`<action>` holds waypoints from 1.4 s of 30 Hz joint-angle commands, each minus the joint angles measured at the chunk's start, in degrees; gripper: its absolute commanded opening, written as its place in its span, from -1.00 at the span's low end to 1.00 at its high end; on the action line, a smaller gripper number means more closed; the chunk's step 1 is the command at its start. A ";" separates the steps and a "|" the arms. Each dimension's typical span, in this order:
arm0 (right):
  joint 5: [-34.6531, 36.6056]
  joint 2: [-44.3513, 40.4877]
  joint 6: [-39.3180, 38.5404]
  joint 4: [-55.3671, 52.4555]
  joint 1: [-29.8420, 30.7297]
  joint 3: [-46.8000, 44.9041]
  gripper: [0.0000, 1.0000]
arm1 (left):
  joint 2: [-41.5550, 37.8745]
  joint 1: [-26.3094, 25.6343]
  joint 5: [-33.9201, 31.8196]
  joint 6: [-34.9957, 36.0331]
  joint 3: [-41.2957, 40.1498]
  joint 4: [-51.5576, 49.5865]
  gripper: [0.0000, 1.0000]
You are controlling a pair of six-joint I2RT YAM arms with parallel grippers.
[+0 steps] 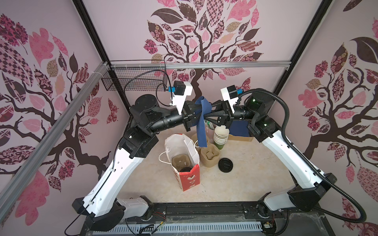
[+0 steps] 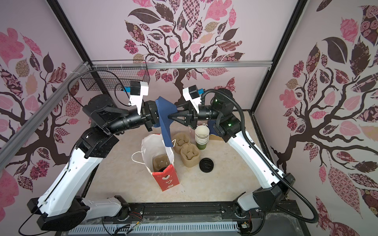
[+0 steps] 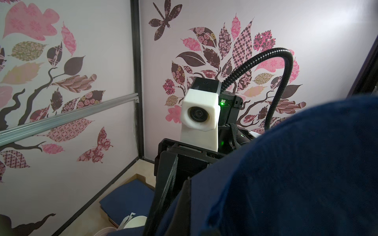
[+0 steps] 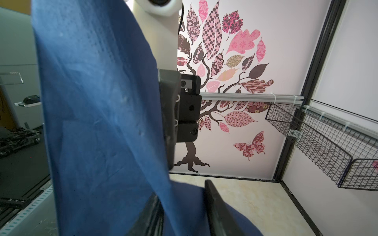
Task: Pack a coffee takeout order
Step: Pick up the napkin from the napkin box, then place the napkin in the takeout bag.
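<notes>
Step, judged: mid-air transfer of napkin [image 1: 201,130]. Left gripper [image 1: 195,116] clamped on napkin; sheet hangs below it. Right gripper [image 1: 205,116] opposite, jaws straddling sheet, clamp unconfirmed. Next, likely: secure single grip, lower into bag [image 1: 189,179] beneath.

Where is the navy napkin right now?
In a top view the navy napkin hangs mid-air between the left tool and right tool, its lower end dangling near the open paper bag.

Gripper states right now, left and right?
Left gripper: shut on the navy napkin.
Right gripper: open, jaws straddling it, not clamped.
</notes>
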 commanded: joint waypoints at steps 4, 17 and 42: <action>-1.39 0.47 0.75 -0.52 0.36 2.37 -0.51 | 0.10 0.55 0.65 -0.53 -0.17 0.52 -1.00; 6.74 -0.73 1.72 -5.85 0.36 2.10 -1.00 | -6.17 0.56 -16.55 10.96 -3.10 -3.13 0.53; 54.17 0.78 29.50 -34.05 17.77 11.33 -1.00 | -12.26 0.56 -51.03 -33.55 1.37 -65.45 0.86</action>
